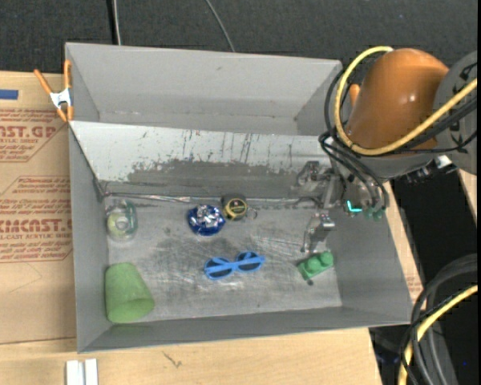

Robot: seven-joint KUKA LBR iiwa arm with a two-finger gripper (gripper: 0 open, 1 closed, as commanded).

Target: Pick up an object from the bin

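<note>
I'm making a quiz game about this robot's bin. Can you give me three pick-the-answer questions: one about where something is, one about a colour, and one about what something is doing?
1. Where is the green cup?
A) in the lower-left corner of the bin
B) against the far wall
C) in the right corner

2. What colour are the sunglasses?
A) red
B) blue
C) yellow

3. What is the gripper doing?
A) lifting the sunglasses
B) hanging just above the small green toy
C) pushing the cup

Answers:
1 A: the cup sits at the view's lower left.
2 B: the frame is blue.
3 B: the toy lies right below it, and the sunglasses lie apart on the floor.
</note>
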